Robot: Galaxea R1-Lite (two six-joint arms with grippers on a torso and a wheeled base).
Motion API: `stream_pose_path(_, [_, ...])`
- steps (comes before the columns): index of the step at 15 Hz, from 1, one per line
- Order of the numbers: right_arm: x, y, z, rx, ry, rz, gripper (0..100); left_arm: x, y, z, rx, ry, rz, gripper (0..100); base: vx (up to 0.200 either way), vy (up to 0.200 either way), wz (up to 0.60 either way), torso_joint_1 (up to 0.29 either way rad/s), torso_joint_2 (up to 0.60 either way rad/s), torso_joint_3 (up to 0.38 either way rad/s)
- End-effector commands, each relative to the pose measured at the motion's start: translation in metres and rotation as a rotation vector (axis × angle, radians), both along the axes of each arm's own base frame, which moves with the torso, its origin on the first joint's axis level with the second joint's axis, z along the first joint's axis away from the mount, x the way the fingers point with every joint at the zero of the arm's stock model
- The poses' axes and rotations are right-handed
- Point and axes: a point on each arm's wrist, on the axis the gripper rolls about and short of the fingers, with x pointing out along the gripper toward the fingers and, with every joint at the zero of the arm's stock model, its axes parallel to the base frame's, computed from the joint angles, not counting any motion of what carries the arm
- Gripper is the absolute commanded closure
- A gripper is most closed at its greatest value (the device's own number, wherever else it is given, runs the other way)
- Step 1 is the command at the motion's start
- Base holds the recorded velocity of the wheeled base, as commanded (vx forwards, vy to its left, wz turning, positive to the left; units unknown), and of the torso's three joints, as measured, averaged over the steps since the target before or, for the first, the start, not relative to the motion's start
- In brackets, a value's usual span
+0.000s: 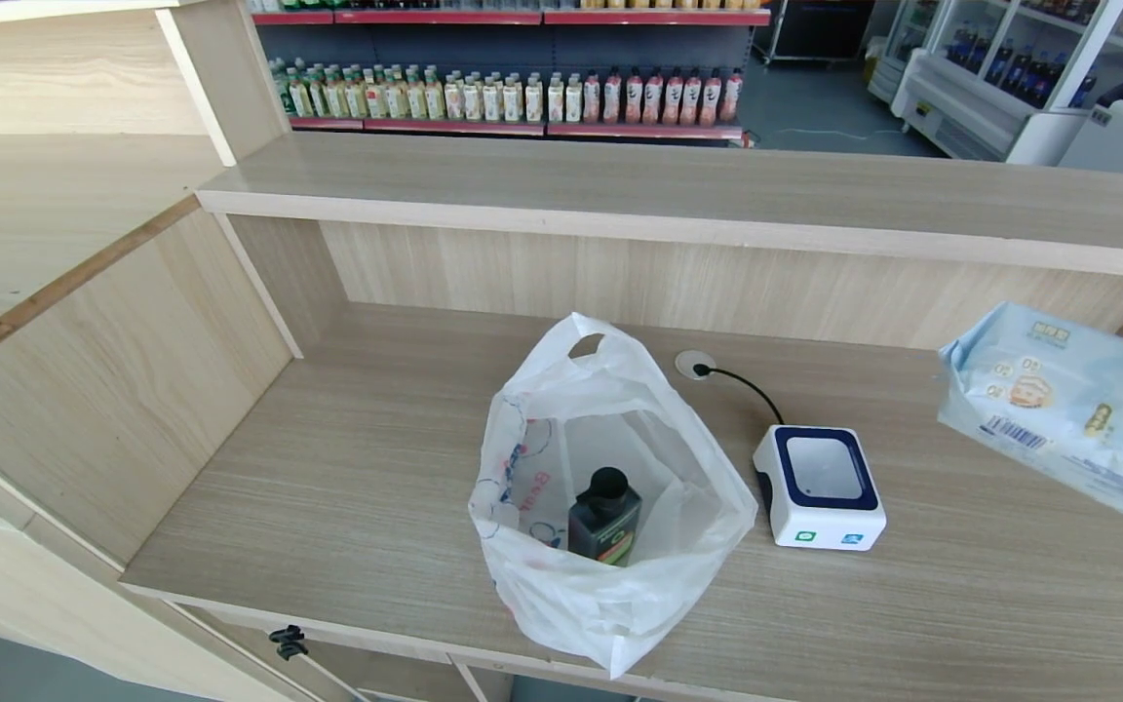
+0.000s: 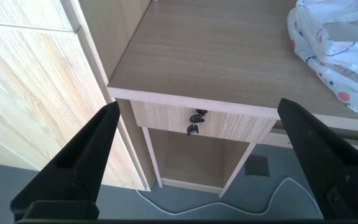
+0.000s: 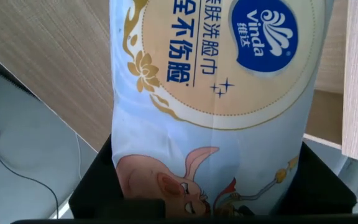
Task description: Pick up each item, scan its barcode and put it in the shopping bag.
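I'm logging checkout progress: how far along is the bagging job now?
Done: a dark bottle stands in the bag. In hand: the right gripper grips a tissue pack, held right of the scanner, its barcode showing. Left: scan that pack and drop it in the bag. The left gripper is open, empty, low by the counter edge.

bottle [image 1: 604,517] sits in the shopping bag [image 1: 561,604] on the counter [image 1: 328,487], scanner [image 1: 820,487] just right of it, tissue pack [image 1: 1068,409] farther right.
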Motion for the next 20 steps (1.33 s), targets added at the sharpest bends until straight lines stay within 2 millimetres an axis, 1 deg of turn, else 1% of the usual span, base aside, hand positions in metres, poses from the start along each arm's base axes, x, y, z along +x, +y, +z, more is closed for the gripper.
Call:
stream_pose_path(1, [-0.001,0.008,0.0,-0.039,-0.003,0.028,100,0.0,0.0,0.0,0.0,0.0,0.0,0,0.0,0.0,0.0,0.0,0.0,0.0])
stream_pose_path(3, [0.004,0.015,0.0,-0.038,-0.007,0.078,100,0.0,0.0,0.0,0.0,-0.001,0.002,0,0.0,0.0,0.0,0.0,0.0,0.0])
stream_pose_path(5, [0.01,0.017,-0.001,-0.036,-0.002,0.09,100,0.0,0.0,0.0,0.0,0.0,0.002,0,0.0,0.0,0.0,0.0,0.0,0.0])
stream_pose_path(7, [0.023,0.02,0.0,0.031,0.003,0.054,100,0.0,0.0,0.0,0.0,0.0,0.0,0,0.0,0.0,0.0,0.0,0.0,0.0])
stream_pose_path(9, [0.036,0.029,0.002,0.122,0.007,-0.038,100,0.0,0.0,0.0,0.0,0.0,0.002,0,0.0,0.0,0.0,0.0,0.0,0.0])
stream_pose_path(10, [0.041,0.035,-0.002,0.154,0.023,-0.068,100,0.0,0.0,0.0,0.0,0.0,0.002,0,0.0,0.0,0.0,0.0,0.0,0.0])
stream_pose_path(12, [0.05,0.04,-0.008,0.18,0.04,-0.099,100,0.0,0.0,0.0,0.0,0.0,0.0,0,0.0,0.0,0.0,0.0,0.0,0.0])
stream_pose_path(14, [0.058,0.044,-0.011,0.184,0.015,-0.081,100,0.0,0.0,0.0,0.0,0.0,0.0,0,0.0,0.0,0.0,0.0,0.0,0.0])
stream_pose_path(15, [0.068,0.051,-0.015,0.182,-0.031,-0.046,100,0.0,0.0,0.0,0.0,0.0,0.0,0,0.0,0.0,0.0,0.0,0.0,0.0])
stream_pose_path(16, [0.073,0.054,-0.018,0.174,-0.052,-0.031,100,0.0,0.0,0.0,0.0,0.0,0.002,0,0.0,0.0,0.0,0.0,0.0,0.0])
stream_pose_path(19, [0.08,0.058,-0.029,0.173,-0.074,-0.009,100,0.0,0.0,0.0,0.0,0.0,-0.001,0,0.0,0.0,0.0,0.0,0.0,0.0])
stream_pose_path(20, [0.083,0.059,-0.036,0.158,-0.087,0.005,100,0.0,0.0,0.0,0.0,0.0,0.0,0,0.0,0.0,0.0,0.0,0.0,0.0])
